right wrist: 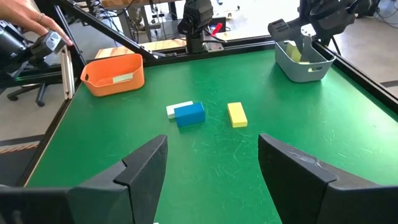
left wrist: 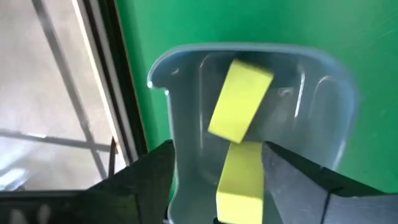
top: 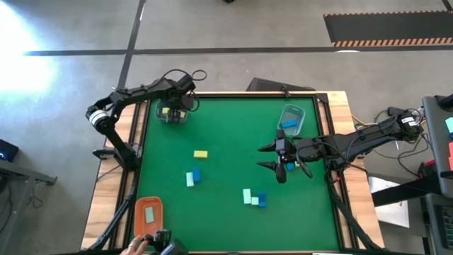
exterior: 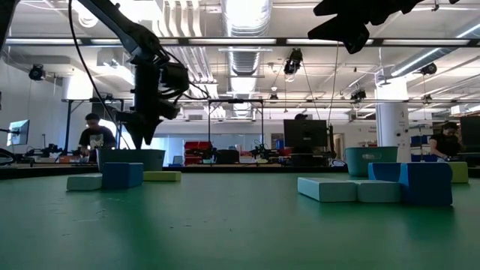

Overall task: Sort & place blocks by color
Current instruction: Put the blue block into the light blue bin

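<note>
My left gripper (top: 177,108) hangs open, pointing down over the far-left grey-blue tray (top: 172,120). In the tray are two yellow blocks: one tilted (left wrist: 241,99), leaning on the other (left wrist: 241,182), which shows between my open fingers (left wrist: 217,152). My right gripper (top: 264,157) stands open above the table's right half, with nothing between its fingers (right wrist: 211,155). On the green mat lie a yellow block (top: 200,154), a blue and mint pair (top: 192,177), and a mint and blue group (top: 253,198).
A second grey-blue tray (top: 291,113) at the far right holds a blue block (top: 289,125). An orange tray (top: 148,214) with a mint block stands at the near left. A person's hand (top: 134,246) shows by the near edge. The mat's far middle is bare.
</note>
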Action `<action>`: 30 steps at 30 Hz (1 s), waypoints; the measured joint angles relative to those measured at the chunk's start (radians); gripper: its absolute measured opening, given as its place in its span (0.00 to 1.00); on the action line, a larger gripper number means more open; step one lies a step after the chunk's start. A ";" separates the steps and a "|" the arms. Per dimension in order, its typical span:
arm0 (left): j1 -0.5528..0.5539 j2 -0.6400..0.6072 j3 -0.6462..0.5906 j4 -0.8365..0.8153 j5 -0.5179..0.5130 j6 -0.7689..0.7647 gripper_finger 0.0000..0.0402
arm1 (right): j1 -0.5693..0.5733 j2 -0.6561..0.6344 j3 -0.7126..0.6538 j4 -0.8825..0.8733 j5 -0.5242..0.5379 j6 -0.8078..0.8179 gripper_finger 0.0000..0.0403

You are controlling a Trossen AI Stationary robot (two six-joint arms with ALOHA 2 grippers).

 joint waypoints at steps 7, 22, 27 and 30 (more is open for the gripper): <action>-0.043 -0.022 0.026 0.000 -0.025 -0.019 0.63 | 0.000 0.000 0.000 -0.008 0.000 0.037 0.58; -0.455 -0.213 0.059 0.163 -0.055 -0.608 0.62 | 0.000 0.024 0.000 -0.135 0.000 0.408 0.58; -0.605 -0.254 0.058 0.285 -0.056 -0.739 0.62 | 0.000 0.059 0.007 -0.263 0.000 0.564 0.58; -0.683 -0.269 0.058 0.353 -0.059 -0.774 0.62 | 0.000 0.085 0.018 -0.382 -0.001 0.672 0.58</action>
